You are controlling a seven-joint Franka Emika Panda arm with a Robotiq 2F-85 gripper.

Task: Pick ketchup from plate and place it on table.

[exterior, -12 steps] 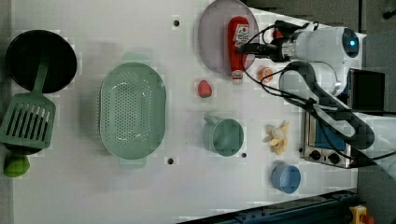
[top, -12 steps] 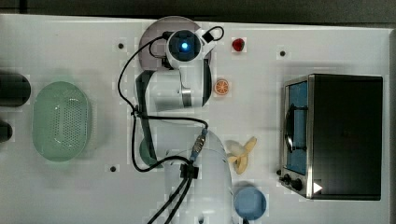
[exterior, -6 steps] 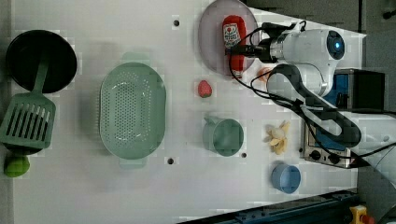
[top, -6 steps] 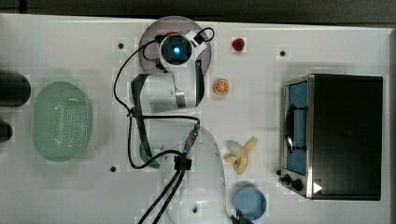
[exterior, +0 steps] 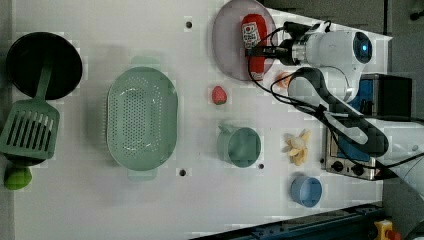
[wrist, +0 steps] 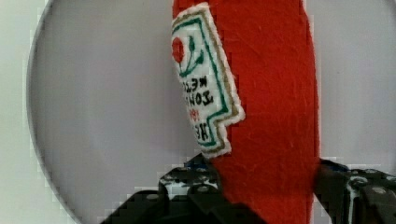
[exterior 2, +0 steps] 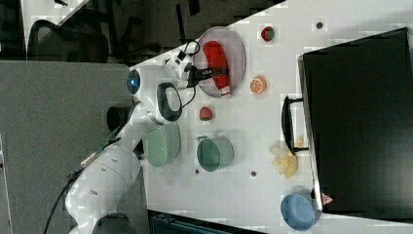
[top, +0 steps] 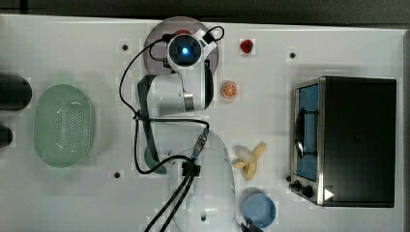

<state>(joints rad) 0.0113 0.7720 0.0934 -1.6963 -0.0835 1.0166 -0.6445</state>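
- Ketchup (exterior: pixel 254 44): lying flat on the plate (exterior: pixel 227 45), label facing sideways, its cap end reaching the plate's rim in the left view.
- Gripper (wrist: pixel 266 189): sitting low over the plate with one finger (wrist: pixel 191 184) on each side of the red body; the wrist view is showing both touching its sides, so it is pinching the ketchup.
- Table (exterior: pixel 125 210): carrying the plate near the left view's top edge.
- Strawberry (exterior: pixel 218 95): resting just below the plate in the left view.
- Green basket (exterior: pixel 142 119), green cup (exterior: pixel 240 146), blue bowl (exterior: pixel 306 191): standing well apart from the plate.
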